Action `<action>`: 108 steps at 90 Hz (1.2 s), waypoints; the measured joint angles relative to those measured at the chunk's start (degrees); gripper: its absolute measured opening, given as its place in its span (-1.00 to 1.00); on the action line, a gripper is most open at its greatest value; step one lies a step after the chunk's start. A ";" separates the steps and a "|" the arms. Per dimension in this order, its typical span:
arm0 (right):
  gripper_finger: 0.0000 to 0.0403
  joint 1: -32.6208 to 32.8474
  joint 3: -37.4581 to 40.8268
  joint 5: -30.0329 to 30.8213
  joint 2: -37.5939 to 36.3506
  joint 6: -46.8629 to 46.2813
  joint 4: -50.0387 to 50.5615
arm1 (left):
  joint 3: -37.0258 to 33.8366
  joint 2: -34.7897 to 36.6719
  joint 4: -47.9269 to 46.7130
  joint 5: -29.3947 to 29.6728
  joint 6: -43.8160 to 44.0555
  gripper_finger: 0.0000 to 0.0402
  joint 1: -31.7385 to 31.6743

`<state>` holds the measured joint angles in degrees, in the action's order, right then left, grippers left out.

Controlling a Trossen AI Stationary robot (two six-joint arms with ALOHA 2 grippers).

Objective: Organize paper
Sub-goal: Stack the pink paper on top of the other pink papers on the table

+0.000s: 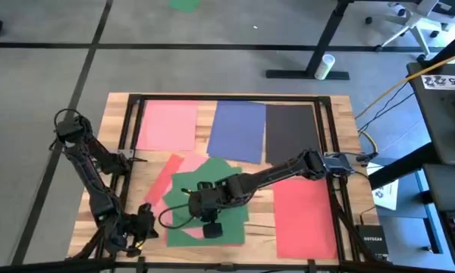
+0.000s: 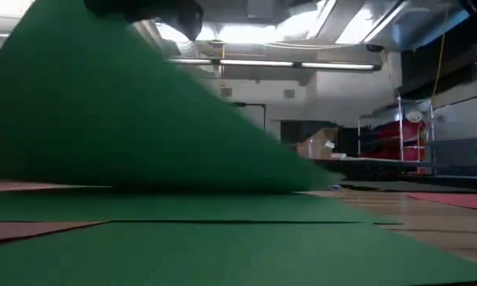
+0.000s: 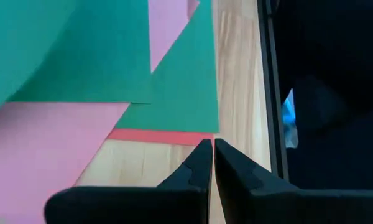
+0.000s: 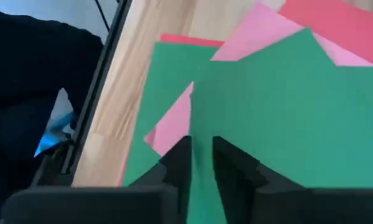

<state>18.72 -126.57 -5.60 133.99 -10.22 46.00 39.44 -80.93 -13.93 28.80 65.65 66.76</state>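
1. Across the wooden counter (image 1: 341, 136) in the high view, paper sheets lie spread out: a pink sheet (image 1: 167, 126), a blue sheet (image 1: 238, 130) and a black sheet (image 1: 291, 133) side by side along the far edge, a red sheet (image 1: 305, 218) near the right side, and a loose overlapping pile of green sheets (image 1: 224, 227) over pink ones in the middle. The right claw (image 1: 191, 206) reaches over that green pile. The left claw (image 1: 145, 216) sits at the near left corner, just beside the pile.
2. At counter height in the low view, a green sheet (image 2: 103, 119) is lifted at a steep slant, its upper edge meeting a dark part of an arm at the top. More green paper lies flat beneath it.
3. From the left wrist view, the left claw (image 3: 212, 149) has its fingers pressed together, holding nothing, above bare wood near a thin red edge, green and pink sheets.
4. From the right wrist view, the right claw (image 4: 201, 152) has its fingers a narrow gap apart with green paper (image 4: 280, 112) between them; whether they are pinching it I cannot tell.
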 joint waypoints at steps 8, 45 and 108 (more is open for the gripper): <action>-0.49 -0.01 0.03 0.02 0.00 0.05 -1.72 | 0.00 -0.02 0.00 0.00 0.00 -1.00 0.00; -0.36 2.80 0.01 2.16 0.00 12.16 11.32 | 0.00 0.00 -0.80 0.04 -3.98 -1.00 -3.80; -0.46 7.49 13.15 4.27 0.15 19.47 -14.10 | -0.81 -0.31 -7.74 -0.02 -13.81 -1.00 -16.41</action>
<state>26.21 -113.43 -1.32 134.15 9.25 31.90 38.63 -81.23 -21.67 28.78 51.84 50.35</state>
